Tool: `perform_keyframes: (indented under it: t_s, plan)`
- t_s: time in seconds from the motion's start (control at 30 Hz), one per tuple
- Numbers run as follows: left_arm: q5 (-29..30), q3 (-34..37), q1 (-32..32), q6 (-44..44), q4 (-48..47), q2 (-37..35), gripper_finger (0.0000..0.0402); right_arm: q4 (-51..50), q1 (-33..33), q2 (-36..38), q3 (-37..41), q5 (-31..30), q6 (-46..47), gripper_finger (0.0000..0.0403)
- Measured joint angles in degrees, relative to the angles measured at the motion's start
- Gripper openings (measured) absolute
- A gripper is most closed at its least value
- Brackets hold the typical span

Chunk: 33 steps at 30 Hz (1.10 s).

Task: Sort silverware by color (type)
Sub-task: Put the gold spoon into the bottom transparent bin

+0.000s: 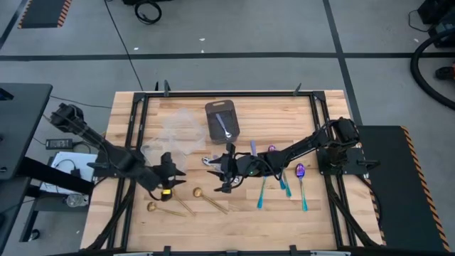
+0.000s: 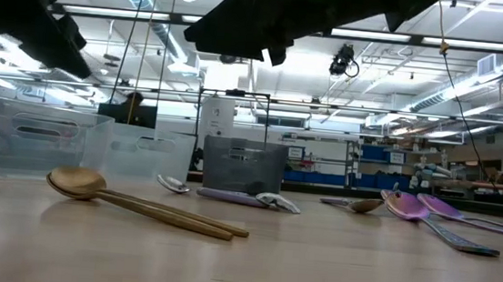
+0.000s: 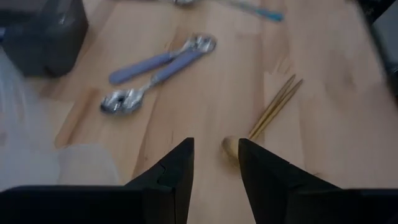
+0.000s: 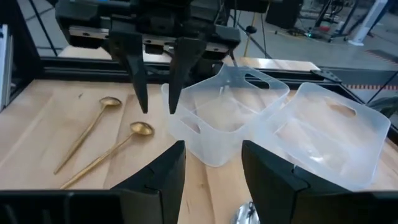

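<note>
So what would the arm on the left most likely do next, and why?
Probably lower the left end effector onto the gold spoon just ahead of its fingertips. Its fingers stand apart with nothing between them, and the spoon's bowl lies on the table close by. Several gold spoons lie loose there, not yet sorted into a clear tub.

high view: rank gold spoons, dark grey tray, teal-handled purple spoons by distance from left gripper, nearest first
From the left gripper, open above the table's left front:
1. Slender gold spoons, just beside and in front of it.
2. Dark grey rectangular tray, toward the back, centre, holding a silver spoon.
3. Teal-handled, purple-bowled spoons, on the right side.
</note>
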State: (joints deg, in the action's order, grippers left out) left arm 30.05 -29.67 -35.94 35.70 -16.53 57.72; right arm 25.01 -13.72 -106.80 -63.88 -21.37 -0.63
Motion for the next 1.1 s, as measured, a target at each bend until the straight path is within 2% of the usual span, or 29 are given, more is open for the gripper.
perform_keyframes:
  t_s: [0.2,0.4,0.57,0.77,0.97,1.1]
  plan:
    - [0.0,-3.1,-3.0,3.0,-1.1,4.6,0.0132,-1.4,0.0,0.0,0.0,0.3,-2.0,0.0167]
    - [-3.2,-5.8,-5.4,7.2,-2.9,9.3,0.0132,-4.0,0.0,0.0,0.0,0.4,-1.2,0.0167]
    - [-6.3,-10.3,-7.1,9.1,-8.5,14.2,0.0132,-5.0,0.0,0.0,0.0,0.4,-1.3,0.0167]
    - [-12.8,-12.9,-7.4,9.2,-12.9,19.2,0.0132,-5.8,0.0,0.0,0.0,0.4,-1.5,0.0167]
    - [-16.3,-13.0,-6.1,9.2,-14.6,21.8,0.0132,-5.8,0.0,0.0,0.0,0.4,-1.5,0.0167]
    - [-20.3,-16.8,-3.8,7.6,-20.5,24.9,0.0128,-5.5,0.2,0.0,0.0,0.4,-1.5,0.0167]
